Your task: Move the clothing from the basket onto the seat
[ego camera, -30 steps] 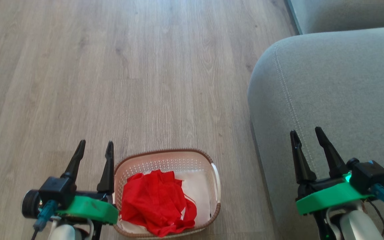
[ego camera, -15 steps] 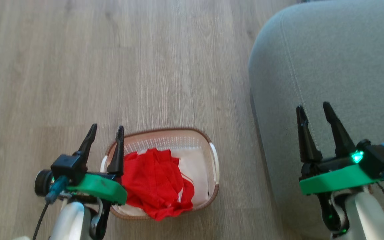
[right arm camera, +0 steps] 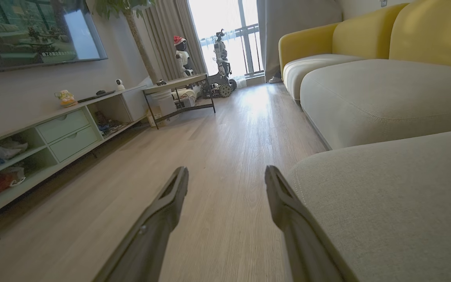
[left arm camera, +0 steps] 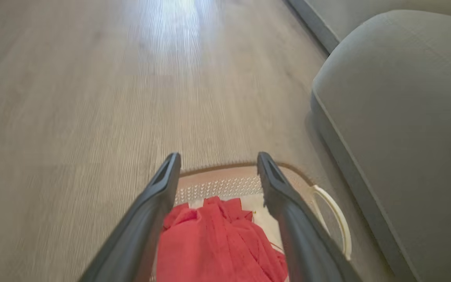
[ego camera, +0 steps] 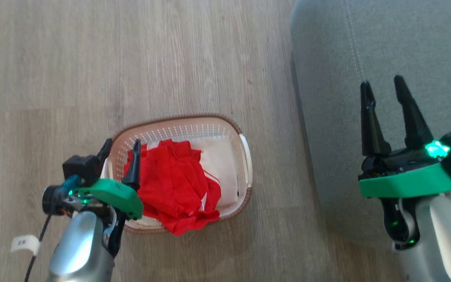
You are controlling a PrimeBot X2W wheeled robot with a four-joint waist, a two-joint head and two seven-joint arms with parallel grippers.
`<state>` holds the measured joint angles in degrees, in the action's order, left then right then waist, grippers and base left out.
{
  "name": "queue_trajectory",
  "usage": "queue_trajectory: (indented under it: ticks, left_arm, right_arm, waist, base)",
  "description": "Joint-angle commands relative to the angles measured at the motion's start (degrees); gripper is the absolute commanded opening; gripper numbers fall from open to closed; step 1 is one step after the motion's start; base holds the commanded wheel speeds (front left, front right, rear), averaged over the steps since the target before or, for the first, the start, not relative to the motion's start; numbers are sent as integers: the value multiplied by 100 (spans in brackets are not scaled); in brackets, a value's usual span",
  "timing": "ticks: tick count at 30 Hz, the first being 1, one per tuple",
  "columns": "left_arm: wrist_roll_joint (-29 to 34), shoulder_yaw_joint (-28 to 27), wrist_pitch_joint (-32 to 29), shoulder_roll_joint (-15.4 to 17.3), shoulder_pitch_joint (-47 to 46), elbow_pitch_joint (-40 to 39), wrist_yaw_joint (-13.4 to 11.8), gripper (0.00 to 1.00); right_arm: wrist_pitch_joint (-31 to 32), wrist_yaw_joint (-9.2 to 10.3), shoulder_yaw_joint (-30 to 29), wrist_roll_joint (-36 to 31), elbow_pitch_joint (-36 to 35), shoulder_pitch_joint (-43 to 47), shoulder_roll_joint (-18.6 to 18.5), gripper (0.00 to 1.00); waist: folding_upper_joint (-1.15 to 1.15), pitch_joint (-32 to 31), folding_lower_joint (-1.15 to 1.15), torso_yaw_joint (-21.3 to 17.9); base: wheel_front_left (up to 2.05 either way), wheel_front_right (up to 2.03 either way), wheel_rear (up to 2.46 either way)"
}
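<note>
We hold both claws open, the left one over the basket, the right one over the seat.

Our left claw (ego camera: 121,144) tips down from a pale forearm (ego camera: 80,250) that rises from the lower left. Its two dark fingers are spread and hold nothing: one finger is over the left rim of the basket (ego camera: 178,117), the other over the clothing (ego camera: 174,188). We cannot tell whether either finger touches. The clothing lies heaped in the basket, toward its left end, with a red fold over the near rim. The basket stands on the wooden floor (ego camera: 92,58), near the side edge of the seat (ego camera: 405,39) but apart from it. Our right claw (ego camera: 382,82) points forward above the seat near that edge, its fingers parted and empty, with its forearm coming up from the lower right.
</note>
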<state>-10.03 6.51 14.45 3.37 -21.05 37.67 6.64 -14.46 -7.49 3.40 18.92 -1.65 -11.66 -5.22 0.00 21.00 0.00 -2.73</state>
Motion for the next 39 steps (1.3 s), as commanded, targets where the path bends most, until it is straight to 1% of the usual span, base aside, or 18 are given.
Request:
queue_trajectory:
  ticks: [1, 9, 13, 17, 19, 28, 33, 39]
  left_arm:
    - [-49, -190, 54, 168, -210, 20, 33, 100]
    - [-378, -1, 27, 356, -1029, 1414, 79, 100]
    - [-548, 313, -72, 416, -1425, 1971, 82, 100]
    - [-778, 628, -143, 507, -1743, 2356, 83, 100]
    - [-973, 700, -164, 540, -1875, 2503, 83, 100]
    - [-1342, 1179, -333, 871, -2368, 2942, 84, 100]
    - [-1521, 1433, -509, 950, -2544, 2990, 84, 100]
    - [-1808, 1801, -979, 938, -2710, 3096, 84, 100]
  right_arm:
    - [-54, 0, 98, 47, -230, -146, -33, 100]
    - [-54, 0, 169, 124, -546, -432, -27, 100]
    - [-54, 0, 227, 72, -764, -554, -32, 100]
    - [-54, 0, 242, -40, -980, -639, -60, 100]
    - [-54, 0, 237, -70, -1075, -677, -53, 100]
    - [-54, 0, 228, -199, -1446, -908, -18, 100]
    - [-54, 0, 193, -223, -1606, -1004, -30, 100]
    - [-54, 0, 198, -268, -1729, -1098, 3, 100]
  waist:
    - [0, 176, 0, -66]
    - [0, 818, 0, -186]
    - [0, 1156, 0, -232]
    - [0, 1468, 0, -263]
    - [0, 1618, 0, -281]
    - [0, 2276, 0, -425]
    - [0, 2538, 0, -470]
    - [0, 2755, 0, -513]
  base:
    - [0, 0, 0]
    - [0, 0, 0]
    - [0, 0, 0]
    - [0, 0, 0]
    - [0, 0, 0]
    - [0, 0, 0]
    - [0, 0, 0]
    - [0, 0, 0]
